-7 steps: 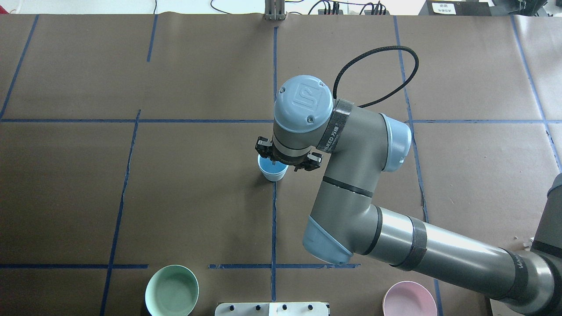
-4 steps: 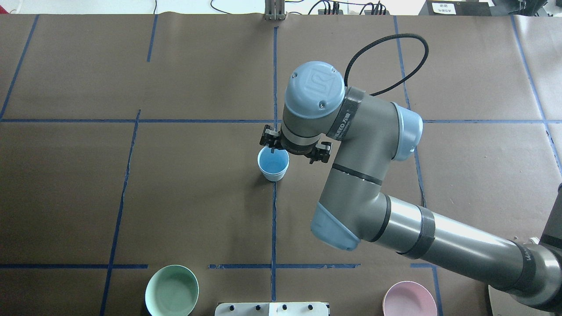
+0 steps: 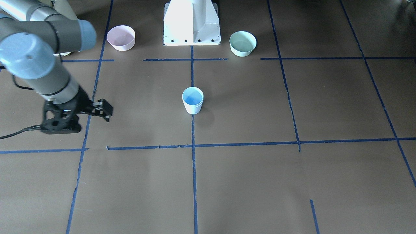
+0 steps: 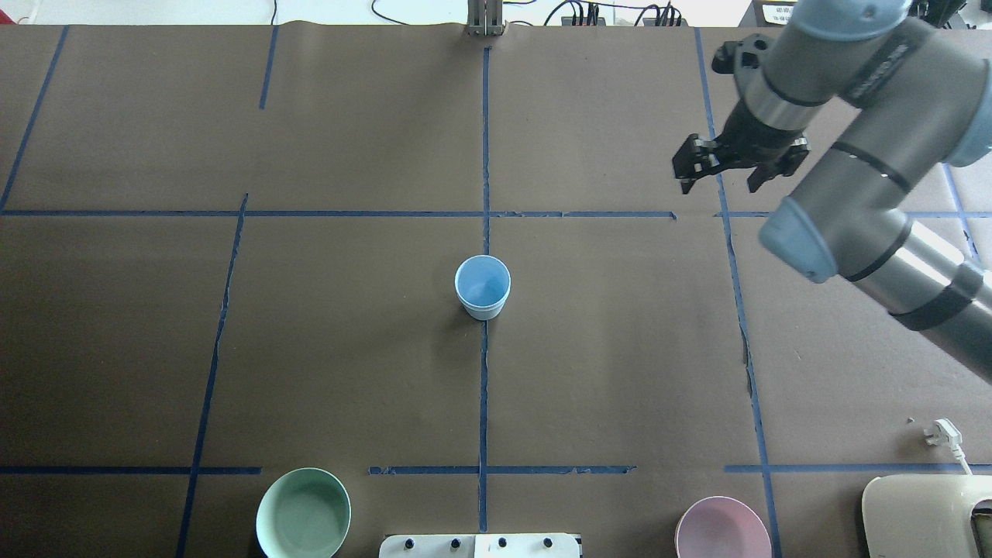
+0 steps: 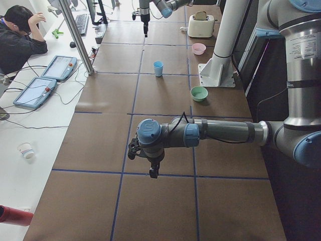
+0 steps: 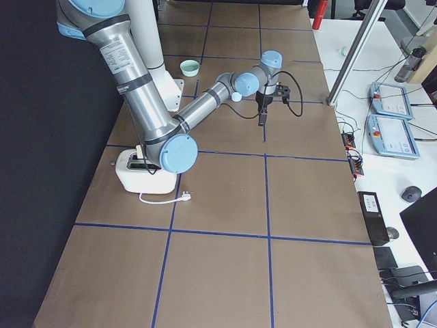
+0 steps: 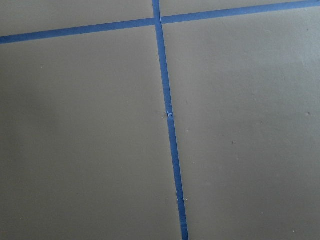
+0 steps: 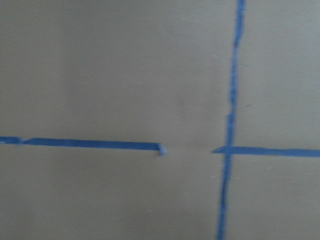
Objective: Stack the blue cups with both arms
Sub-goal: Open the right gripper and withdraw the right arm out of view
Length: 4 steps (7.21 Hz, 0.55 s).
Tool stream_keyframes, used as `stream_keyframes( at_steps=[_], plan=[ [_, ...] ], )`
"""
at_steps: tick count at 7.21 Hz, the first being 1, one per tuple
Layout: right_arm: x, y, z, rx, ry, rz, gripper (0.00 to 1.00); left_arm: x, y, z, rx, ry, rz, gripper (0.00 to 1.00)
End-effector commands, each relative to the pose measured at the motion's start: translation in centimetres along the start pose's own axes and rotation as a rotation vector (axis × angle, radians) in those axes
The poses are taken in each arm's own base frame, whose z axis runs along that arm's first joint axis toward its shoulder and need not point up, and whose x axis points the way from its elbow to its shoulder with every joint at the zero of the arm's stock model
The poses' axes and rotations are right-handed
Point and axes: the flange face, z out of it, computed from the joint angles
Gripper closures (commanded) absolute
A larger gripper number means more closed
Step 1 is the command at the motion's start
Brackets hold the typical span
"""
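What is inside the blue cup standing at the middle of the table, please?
Looking down into the blue cup, only its bright blue inner wall and floor show; nothing loose lies inside. Whether a second cup sits nested within cannot be told: the walls would hide it.

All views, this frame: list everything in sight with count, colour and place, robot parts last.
table: one, brown cover, blue tape grid.
blue cup: one seen, pale blue, upright at the table's middle; whether a second is nested inside cannot be told.
pedestal base: one, white, robot's edge of the table.
mint-green bowl: one, by the base, robot's left.
pink bowl: one, by the base, robot's right.
toaster: one, cream, further right.
person: one, dark top, at the side desk.
tablets: two, blue-grey, on that desk.
right arm: grey; right hand open, empty, beyond and right of the cup.
left arm: grey; left hand above a tape crossing, open or shut cannot be told.
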Motion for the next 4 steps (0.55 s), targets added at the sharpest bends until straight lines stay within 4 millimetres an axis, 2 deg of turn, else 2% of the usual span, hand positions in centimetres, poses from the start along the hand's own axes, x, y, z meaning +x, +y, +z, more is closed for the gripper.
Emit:
stream_keyframes(
  at_steps=[1, 2, 3, 4],
  plan=[
    [18.6, 2.8, -1.7, -0.027, 0.019, -0.150, 0.01, -0.1, 0.1, 0.1, -0.003, -0.002, -0.007, 0.00],
    [25.9, 5.3, -2.2, -0.037, 0.015, -0.196, 0.01, -0.3, 0.4, 0.3, -0.010, -0.005, -0.014, 0.00],
    [32.3, 8.2, -3.3, -0.030, 0.012, -0.219, 0.01, -0.3, 0.4, 0.2, -0.008, -0.007, -0.012, 0.00],
    [37.4, 11.4, -4.2, -0.017, 0.002, -0.218, 0.01, -0.4, 0.4, 0.2, -0.009, -0.007, -0.015, 0.00]
  ],
)
